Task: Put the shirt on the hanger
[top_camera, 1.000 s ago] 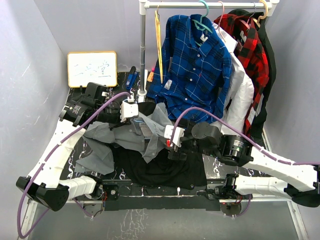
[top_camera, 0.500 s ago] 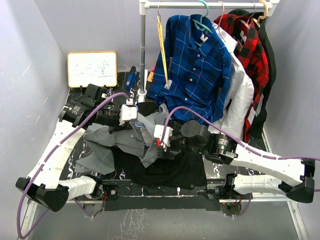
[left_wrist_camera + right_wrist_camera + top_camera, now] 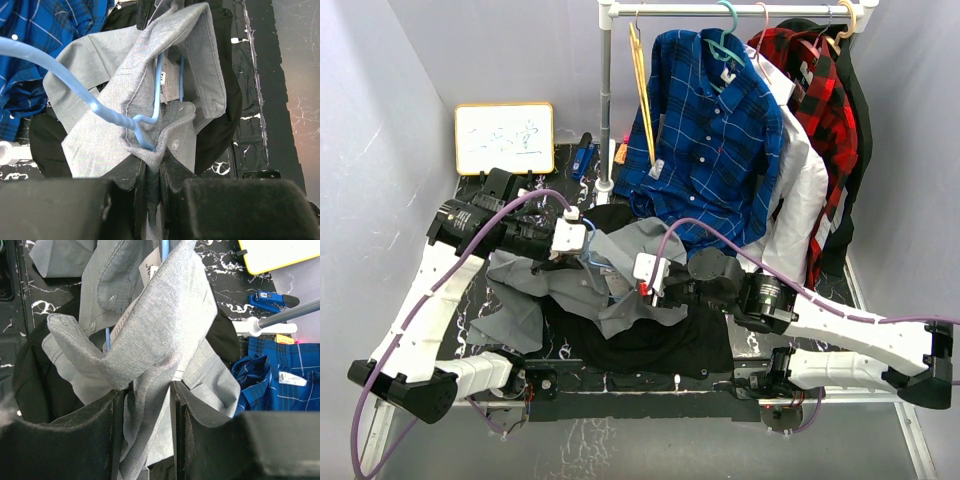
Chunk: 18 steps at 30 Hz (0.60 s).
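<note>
The grey shirt [image 3: 620, 305] lies crumpled over a black cloth in the middle of the table. My left gripper [image 3: 584, 251] is shut on a fold of the shirt [image 3: 165, 55] beside a small white button. The light-blue hanger [image 3: 52, 64] runs in from the upper left, and its wire disappears under that fold just above the left gripper [image 3: 154, 160]. My right gripper [image 3: 628, 285] faces it from the right. In the right wrist view the right gripper [image 3: 146, 390] is closing on a bunched grey flap of the shirt [image 3: 165, 320], and a stretch of the hanger [image 3: 107, 340] shows behind it.
A black cloth [image 3: 650, 345] lies under the shirt. Behind it stands a clothes rack pole [image 3: 606, 100] with a blue plaid shirt [image 3: 705, 130], a white shirt [image 3: 800, 180], a red plaid shirt [image 3: 820, 90] and yellow hangers [image 3: 640, 90]. A whiteboard [image 3: 504, 137] leans at the back left.
My right gripper came in from the right onto the grey shirt and its jaws are closing on a flap of it. The left gripper drew back slightly and rose a little, still gripping the shirt.
</note>
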Tool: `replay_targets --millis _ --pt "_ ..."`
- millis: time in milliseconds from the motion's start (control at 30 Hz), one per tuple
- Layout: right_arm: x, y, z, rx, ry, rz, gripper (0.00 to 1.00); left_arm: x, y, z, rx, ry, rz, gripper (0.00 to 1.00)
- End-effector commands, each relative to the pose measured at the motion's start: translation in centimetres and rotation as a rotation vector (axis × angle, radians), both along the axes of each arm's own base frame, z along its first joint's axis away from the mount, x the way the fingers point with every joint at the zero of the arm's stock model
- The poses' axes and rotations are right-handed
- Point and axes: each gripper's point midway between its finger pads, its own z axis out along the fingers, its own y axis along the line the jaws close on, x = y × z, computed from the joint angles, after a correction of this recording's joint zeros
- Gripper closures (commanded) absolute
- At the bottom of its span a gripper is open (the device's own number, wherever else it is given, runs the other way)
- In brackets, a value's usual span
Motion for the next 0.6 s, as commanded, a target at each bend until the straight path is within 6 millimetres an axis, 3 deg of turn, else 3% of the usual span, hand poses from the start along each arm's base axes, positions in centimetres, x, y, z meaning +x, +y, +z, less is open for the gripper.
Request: replay_targets --millis 0,233,433,567 --pt "0.2 -0.2 4.4 0.148 -0.057 -0.022 0.67 -2.1 -0.8 1.8 -0.085 0.013 -0.086 1.0" --pt "-0.8 -0.2 5.3 0.178 -0.025 0.016 0.67 -1.9 -1.3 2.4 -0.116 0.021 -0.087 1.0" --pt "-1.4 1.7 4.4 0.16 0.018 0.081 0.69 -1.8 -2.0 3.0 -0.154 0.043 -0.098 1.0" --pt "-1.1 2.8 4.9 0.184 0.021 0.112 0.69 -1.9 -2.5 3.7 -0.189 0.062 -0.107 1.0"
